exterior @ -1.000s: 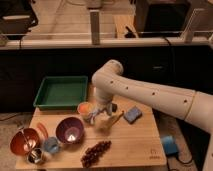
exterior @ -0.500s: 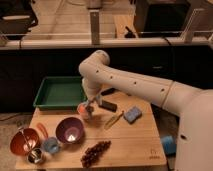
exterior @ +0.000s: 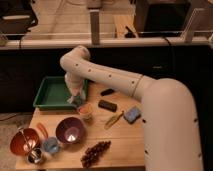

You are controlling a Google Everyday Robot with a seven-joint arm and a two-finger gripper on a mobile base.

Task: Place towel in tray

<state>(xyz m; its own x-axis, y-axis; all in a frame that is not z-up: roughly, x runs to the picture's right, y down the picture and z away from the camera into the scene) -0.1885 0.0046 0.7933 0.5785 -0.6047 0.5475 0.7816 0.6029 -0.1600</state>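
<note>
Camera view took in a wooden table (exterior: 127, 142) with a brown bowl (exterior: 23, 141) at its left front and a metal cup (exterior: 34, 156) just in front of it. A blue cup (exterior: 50, 145) and a purple bowl (exterior: 70, 130) stood to their right. Behind these sat the green tray (exterior: 47, 95) at the back left. The gripper (exterior: 76, 99) hung over the tray's right rim, at the end of the white arm (exterior: 115, 77). A pale bundle there looked like the towel (exterior: 74, 90), though I could not tell whether the gripper clasped it. An orange cup (exterior: 85, 110) stood just below. Farther right lay grapes (exterior: 95, 152), a black block (exterior: 107, 105) and a blue sponge (exterior: 132, 115).
</note>
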